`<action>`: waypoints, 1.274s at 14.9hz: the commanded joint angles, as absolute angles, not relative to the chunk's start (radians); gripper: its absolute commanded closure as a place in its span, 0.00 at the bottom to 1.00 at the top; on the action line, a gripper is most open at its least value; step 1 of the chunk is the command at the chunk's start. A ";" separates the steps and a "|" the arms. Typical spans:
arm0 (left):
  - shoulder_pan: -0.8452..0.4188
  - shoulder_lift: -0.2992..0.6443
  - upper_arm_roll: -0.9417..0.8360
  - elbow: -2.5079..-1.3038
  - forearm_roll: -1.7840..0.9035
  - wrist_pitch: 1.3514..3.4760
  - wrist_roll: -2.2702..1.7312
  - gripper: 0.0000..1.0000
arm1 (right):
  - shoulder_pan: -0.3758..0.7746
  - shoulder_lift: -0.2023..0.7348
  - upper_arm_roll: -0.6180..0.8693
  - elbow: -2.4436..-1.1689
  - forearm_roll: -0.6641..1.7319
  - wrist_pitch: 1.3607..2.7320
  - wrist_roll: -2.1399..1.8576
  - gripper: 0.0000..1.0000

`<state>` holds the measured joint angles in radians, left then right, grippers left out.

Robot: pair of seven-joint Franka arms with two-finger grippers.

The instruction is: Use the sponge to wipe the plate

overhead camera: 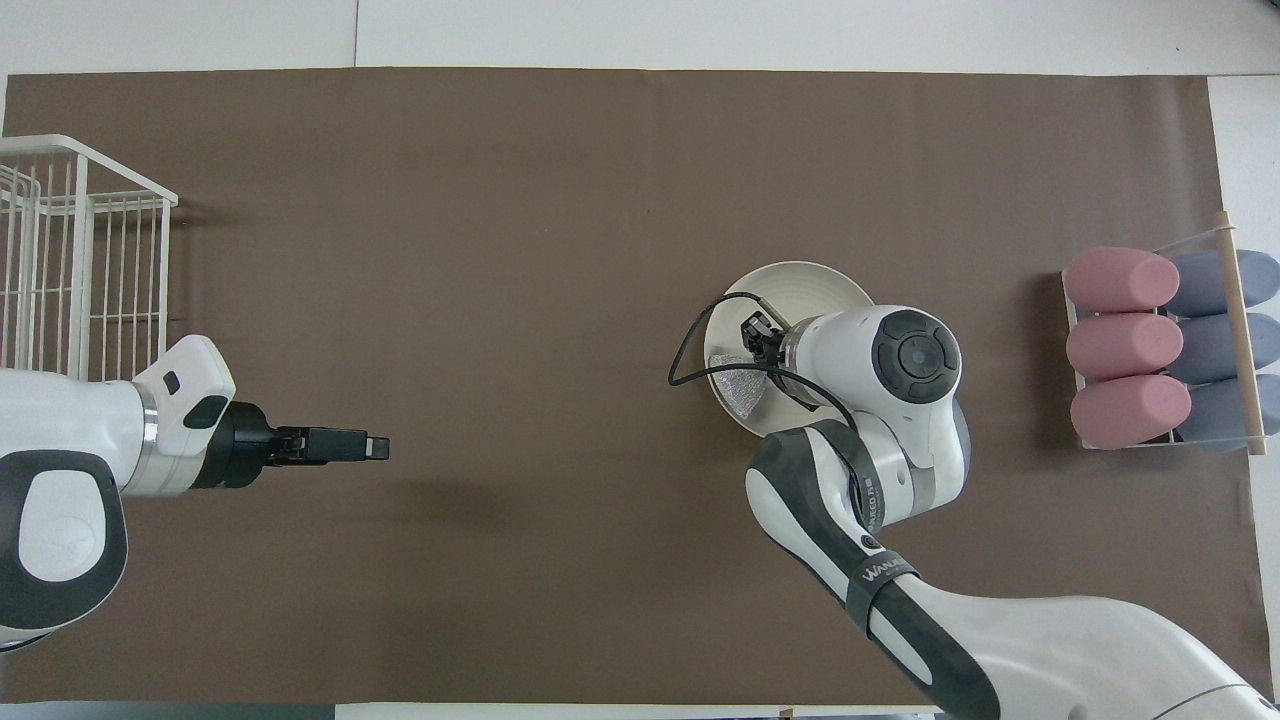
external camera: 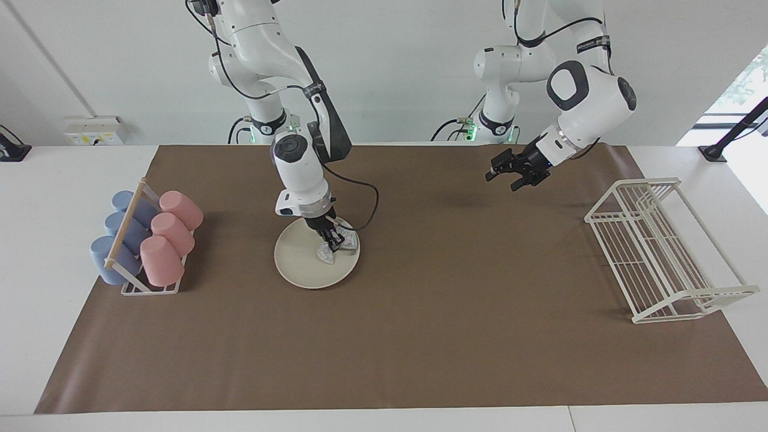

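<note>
The cream-white plate (external camera: 300,264) (overhead camera: 810,285) lies flat on the brown mat, toward the right arm's end. My right gripper (external camera: 332,244) (overhead camera: 757,338) points down onto it, shut on the silvery mesh sponge (external camera: 349,241) (overhead camera: 738,386). The sponge is pressed on the plate by the rim that faces the left arm's end. In the overhead view the right arm's wrist hides much of the plate. My left gripper (external camera: 511,174) (overhead camera: 376,448) waits open and holds nothing, up over bare mat toward the left arm's end.
A rack of pink and blue cups (external camera: 147,240) (overhead camera: 1160,350) lying on their sides stands beside the plate, at the right arm's end. A white wire rack (external camera: 660,252) (overhead camera: 80,270) stands at the left arm's end. A black cable loops off the right wrist over the plate.
</note>
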<state>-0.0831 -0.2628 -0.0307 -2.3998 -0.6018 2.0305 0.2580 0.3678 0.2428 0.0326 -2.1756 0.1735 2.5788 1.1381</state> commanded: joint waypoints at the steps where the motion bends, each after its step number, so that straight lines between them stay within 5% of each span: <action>1: -0.080 -0.250 -0.037 -2.382 -0.580 2.039 0.236 0.00 | 0.357 0.219 0.040 -2.158 0.175 2.573 1.184 1.00; 6: -0.083 -0.245 -0.038 -2.376 -0.607 2.056 0.169 0.00 | 0.405 0.144 0.041 -1.973 0.173 2.249 1.391 1.00; 12: -0.110 -0.242 -0.038 -2.353 -1.051 1.953 0.227 0.00 | 0.561 0.091 0.038 -1.824 0.152 2.044 1.757 1.00; 19: -0.162 -0.239 -0.038 -2.373 -1.418 1.841 0.342 0.00 | 0.597 0.077 0.043 -1.838 0.104 2.097 1.882 1.00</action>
<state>-0.1148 -0.2559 -0.0496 -2.3676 -1.3288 1.8506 0.2881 0.6032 0.0776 0.0384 -1.8312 0.1257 2.0719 1.8363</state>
